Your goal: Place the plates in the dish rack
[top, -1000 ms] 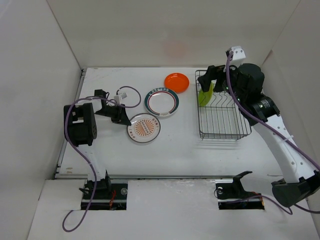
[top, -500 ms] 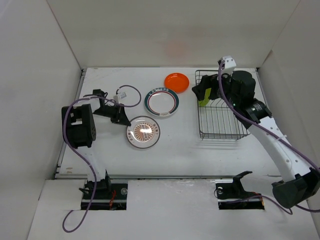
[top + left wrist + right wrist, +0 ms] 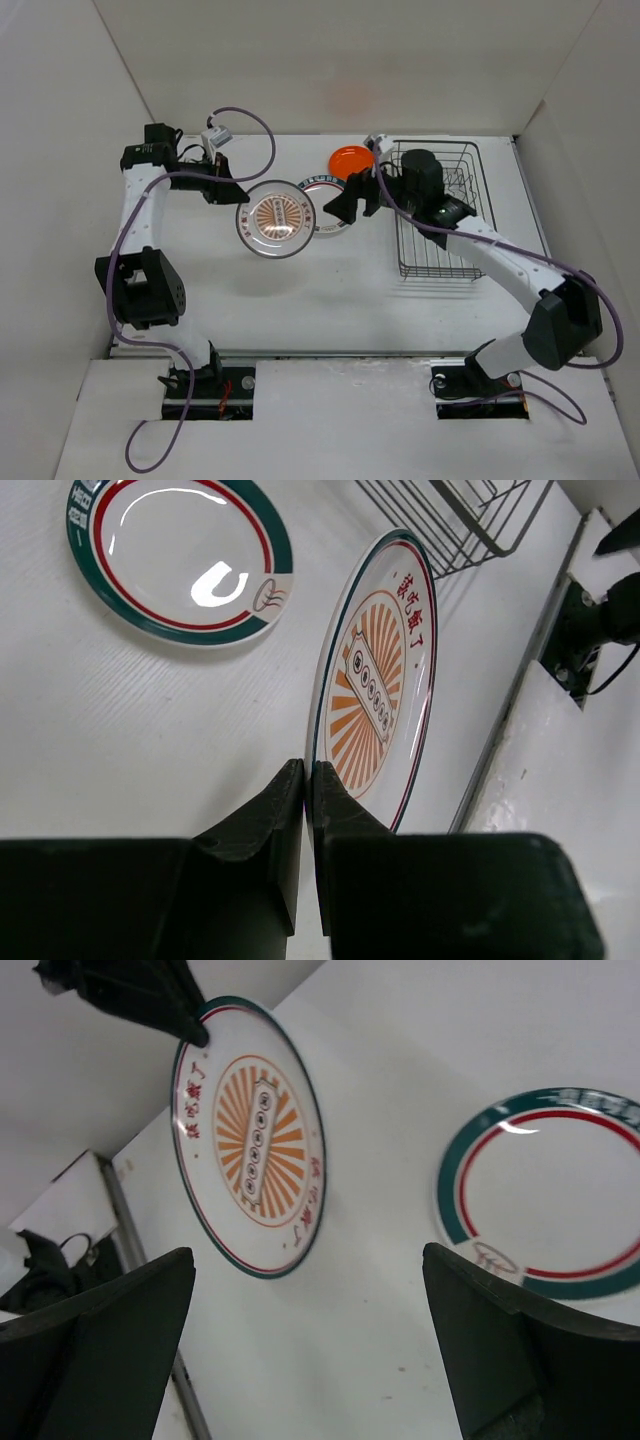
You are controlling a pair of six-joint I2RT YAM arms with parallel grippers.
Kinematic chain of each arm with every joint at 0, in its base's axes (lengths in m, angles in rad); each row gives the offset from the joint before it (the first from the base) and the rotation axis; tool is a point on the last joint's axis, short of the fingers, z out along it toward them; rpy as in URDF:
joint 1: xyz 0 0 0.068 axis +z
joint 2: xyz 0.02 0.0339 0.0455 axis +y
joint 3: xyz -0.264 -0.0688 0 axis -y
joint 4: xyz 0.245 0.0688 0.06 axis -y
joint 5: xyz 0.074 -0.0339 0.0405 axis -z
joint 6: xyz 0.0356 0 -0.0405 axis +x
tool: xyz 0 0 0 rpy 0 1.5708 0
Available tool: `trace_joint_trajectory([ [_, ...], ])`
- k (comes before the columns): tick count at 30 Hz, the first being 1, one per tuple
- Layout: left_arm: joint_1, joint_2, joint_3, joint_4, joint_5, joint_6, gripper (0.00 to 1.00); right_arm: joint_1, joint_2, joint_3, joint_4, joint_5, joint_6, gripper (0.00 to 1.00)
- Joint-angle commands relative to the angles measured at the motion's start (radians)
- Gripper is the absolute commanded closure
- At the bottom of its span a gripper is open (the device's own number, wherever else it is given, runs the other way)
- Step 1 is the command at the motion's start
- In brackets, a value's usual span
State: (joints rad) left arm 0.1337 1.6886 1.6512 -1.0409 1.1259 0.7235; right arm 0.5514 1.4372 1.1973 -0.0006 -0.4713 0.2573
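The left hand (image 3: 308,776) has its two fingers pressed together on the rim of the white plate with the orange sunburst centre (image 3: 376,680), pinching it at the plate's left edge as the overhead view shows it. That plate is held up off the surface (image 3: 330,295), tilted on edge, and sits left of centre in the overhead frame, where it overlaps the left side of the larger white plate with the dark green-red rim band (image 3: 180,560). The left wrist view shows the two plates apart, with the banded one lying flat at the upper left. The right hand (image 3: 345,207) hovers at the centre of the overhead frame, above the right side of the banded plate, its fingers (image 3: 110,1345) spread wide with nothing between them; its camera looks at the sunburst face in the upper left and the banded plate at the right edge. The small orange plate (image 3: 350,158) lies flat just above the right hand in the overhead frame, beside the upper left corner of the dish rack (image 3: 445,250). The rack stands right of centre, partly covered by the right arm.
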Motion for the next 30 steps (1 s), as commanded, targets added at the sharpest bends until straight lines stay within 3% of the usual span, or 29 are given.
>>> trace_joint_trajectory([
  [1,-0.02,-0.044,0.048,-0.088,0.116,0.008,1.0,0.054,0.052,0.067,0.152,-0.121,0.022,0.0],
  [9,-0.088,-0.076,0.09,-0.088,0.16,-0.013,1.0,0.117,0.196,0.13,0.224,-0.179,0.033,0.0],
  [13,-0.088,-0.076,0.09,-0.088,0.15,-0.013,1.0,0.117,0.219,0.139,0.258,-0.208,0.053,0.08],
  [17,-0.088,-0.076,0.09,-0.088,0.15,-0.004,1.0,0.117,0.229,0.139,0.267,-0.217,0.062,0.4],
  [18,-0.088,-0.076,0.081,-0.088,0.141,-0.004,1.0,0.117,0.229,0.139,0.267,-0.217,0.062,0.58],
  [20,-0.088,-0.058,0.081,-0.088,0.141,-0.004,1.0,0.117,0.22,0.139,0.267,-0.217,0.062,0.76],
  [21,-0.088,-0.058,0.081,-0.088,0.141,-0.004,1.0,0.117,0.219,0.139,0.267,-0.217,0.062,0.9],
  [23,-0.088,-0.034,0.081,-0.079,0.13,-0.004,1.0,0.117,0.21,0.13,0.267,-0.208,0.071,1.0],
  [26,-0.088,-0.009,0.09,-0.042,0.109,-0.042,1.0,0.108,0.2,0.121,0.267,-0.188,0.071,1.0],
  [27,-0.088,-0.009,0.09,-0.042,0.092,-0.071,0.92,0.108,0.186,0.12,0.267,-0.173,0.08,1.0],
  [28,-0.088,-0.009,0.09,-0.022,0.081,-0.093,0.76,0.093,0.175,0.11,0.254,-0.152,0.08,1.0],
  [29,-0.088,-0.009,0.09,0.008,0.057,-0.111,0.2,0.081,0.145,0.11,0.234,-0.124,0.08,1.0],
  [30,-0.088,-0.009,0.081,0.037,0.042,-0.137,0.1,0.044,0.123,0.098,0.205,-0.033,0.08,1.0],
])
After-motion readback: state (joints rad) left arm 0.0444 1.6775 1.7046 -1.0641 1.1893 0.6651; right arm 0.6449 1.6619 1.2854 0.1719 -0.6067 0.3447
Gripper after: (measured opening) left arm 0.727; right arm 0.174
